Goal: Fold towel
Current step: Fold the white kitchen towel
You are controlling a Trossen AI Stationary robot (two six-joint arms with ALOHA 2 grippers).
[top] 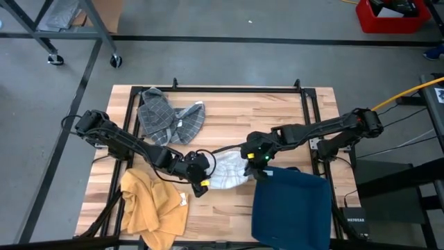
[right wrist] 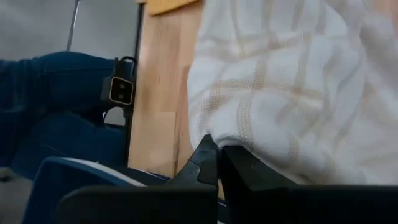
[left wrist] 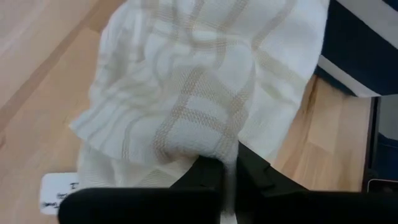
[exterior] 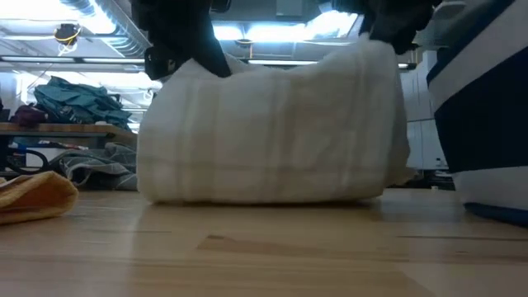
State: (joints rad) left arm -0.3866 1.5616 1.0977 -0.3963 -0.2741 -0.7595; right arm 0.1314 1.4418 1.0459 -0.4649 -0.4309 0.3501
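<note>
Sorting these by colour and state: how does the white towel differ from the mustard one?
The white towel is pale with woven tan stripes; the mustard towel is plain yellow. The white one is gripped by the left gripper and right gripper; the mustard one lies loose, untouched. The mustard one is rumpled on the table.

In the low view the white towel (exterior: 268,124) fills the middle, hiding the table behind it, and both arms are cut off by the top edge. The navy bin (top: 290,207) and mustard cloth (top: 154,207) run off the bottom edge in the high view. Small label (left wrist: 57,190) text is unreadable
</note>
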